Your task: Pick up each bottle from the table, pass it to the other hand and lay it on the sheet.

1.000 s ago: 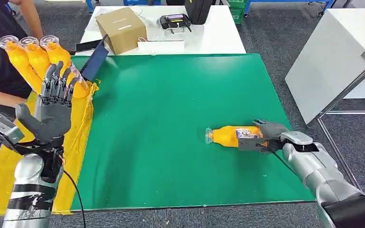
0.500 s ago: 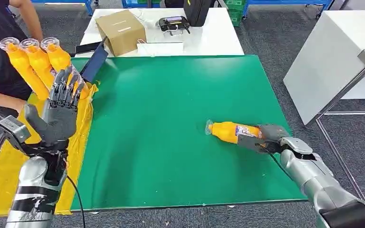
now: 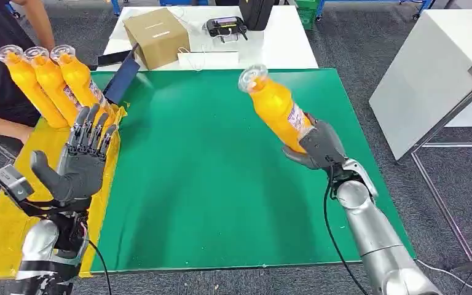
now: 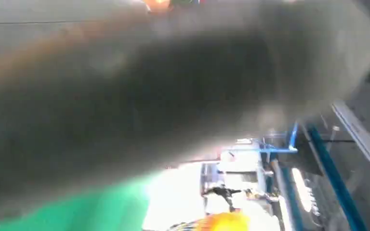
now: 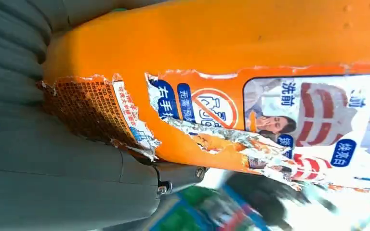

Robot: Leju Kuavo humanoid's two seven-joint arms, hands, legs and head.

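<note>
At the upper left of the head view, three orange bottles (image 3: 49, 83) lie side by side on the yellow sheet (image 3: 3, 215), caps pointing to the upper left corner, beside a person's arm (image 3: 0, 120) at the left edge. Just below them the left hand (image 3: 80, 163) is raised palm up with fingers spread and nothing in it, over the seam between the sheet and the green mat (image 3: 215, 166). At upper centre a cardboard box (image 3: 157, 37) and a black handheld controller (image 3: 226, 27) sit on the white table (image 3: 283, 49). Right of centre, the right hand (image 3: 319, 144) grips the base of an orange bottle (image 3: 275, 104), lifted clear above the mat and tilted with its clear cap toward the upper left. The right wrist view shows its torn label (image 5: 250, 125) close up.
</note>
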